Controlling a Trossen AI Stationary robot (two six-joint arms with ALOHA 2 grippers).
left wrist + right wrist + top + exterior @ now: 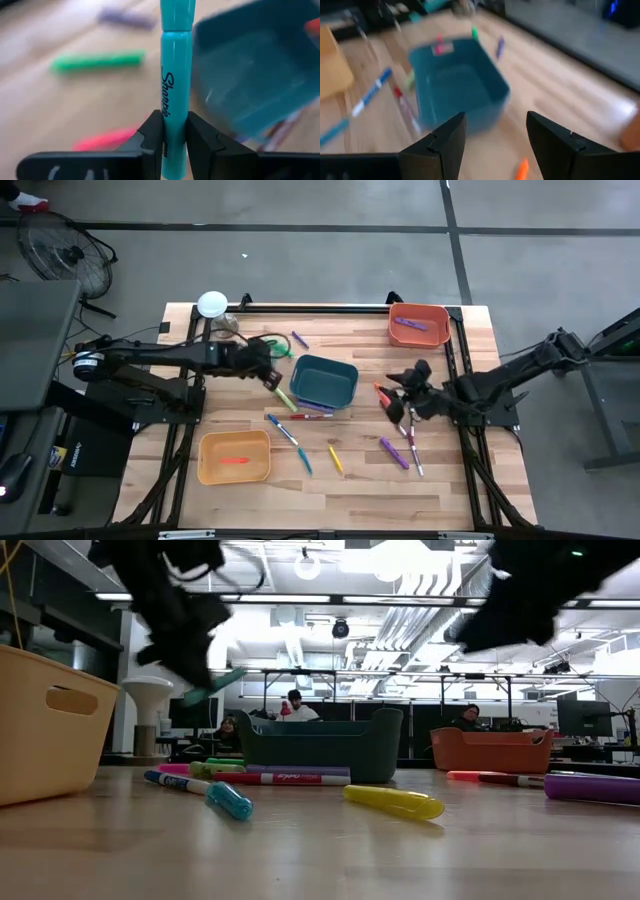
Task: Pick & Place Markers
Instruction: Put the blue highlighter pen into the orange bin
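My left gripper is shut on a teal highlighter marker and hangs above the table just left of the teal bin; the low view shows the marker well above the wood. My right gripper stands open with nothing between its fingers, right of the teal bin, above an orange marker. More markers lie flat on the table: green, red-and-white, blue, yellow and purple. My left gripper pinches the teal marker's barrel between its two fingers, toward the end away from the cap. The marker runs crosswise to the way the fingers point. It is lifted clear of the table and slants downward in the low view.
An orange bin at the far right holds a purple marker. A yellow bin near the front left holds a red one. A white round object stands at the far left. People sit in the room beyond the table.
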